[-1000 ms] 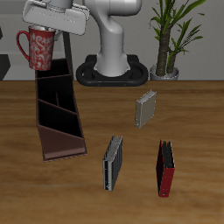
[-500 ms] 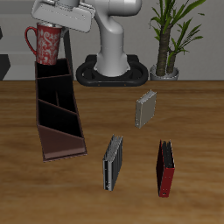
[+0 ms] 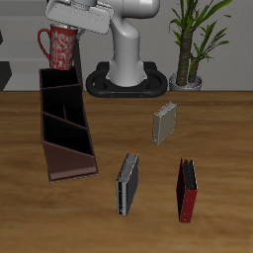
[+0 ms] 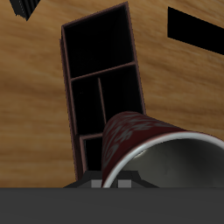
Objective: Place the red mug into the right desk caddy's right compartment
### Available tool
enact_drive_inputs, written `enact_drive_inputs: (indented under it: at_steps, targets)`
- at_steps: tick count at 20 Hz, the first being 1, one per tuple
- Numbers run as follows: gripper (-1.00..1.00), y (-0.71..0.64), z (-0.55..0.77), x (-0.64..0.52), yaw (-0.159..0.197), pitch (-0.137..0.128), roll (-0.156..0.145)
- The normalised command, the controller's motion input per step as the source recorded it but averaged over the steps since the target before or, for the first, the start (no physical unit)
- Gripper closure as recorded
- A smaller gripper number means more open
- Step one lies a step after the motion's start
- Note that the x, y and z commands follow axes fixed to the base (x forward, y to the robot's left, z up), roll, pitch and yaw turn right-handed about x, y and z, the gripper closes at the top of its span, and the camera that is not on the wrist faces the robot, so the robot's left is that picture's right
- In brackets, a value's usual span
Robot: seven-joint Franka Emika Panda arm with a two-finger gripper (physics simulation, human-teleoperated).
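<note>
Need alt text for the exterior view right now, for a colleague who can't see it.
The gripper holds the red mug in the air above the far end of the desk caddy. Three book-like boxes lie on the wooden table.

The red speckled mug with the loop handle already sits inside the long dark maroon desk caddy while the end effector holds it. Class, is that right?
Not quite. The red speckled mug is held by the end effector in the air above the long dark maroon desk caddy, not inside it. The exterior view shows this.
</note>
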Motion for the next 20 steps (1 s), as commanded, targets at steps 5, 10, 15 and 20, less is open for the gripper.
enact_drive_inputs:
  at_steps: [5, 10, 15, 20]
  targets:
    - [1.0, 0.11, -0.15, -0.21, 0.0, 0.012, 0.005]
    - [1.0, -0.07, -0.11, -0.14, -0.019, -0.003, -0.025]
    - [1.0, -0.18, -0.17, -0.1, -0.055, 0.014, -0.033]
    - [1.0, -0.08, -0.23, -0.01, -0.059, 0.028, -0.016]
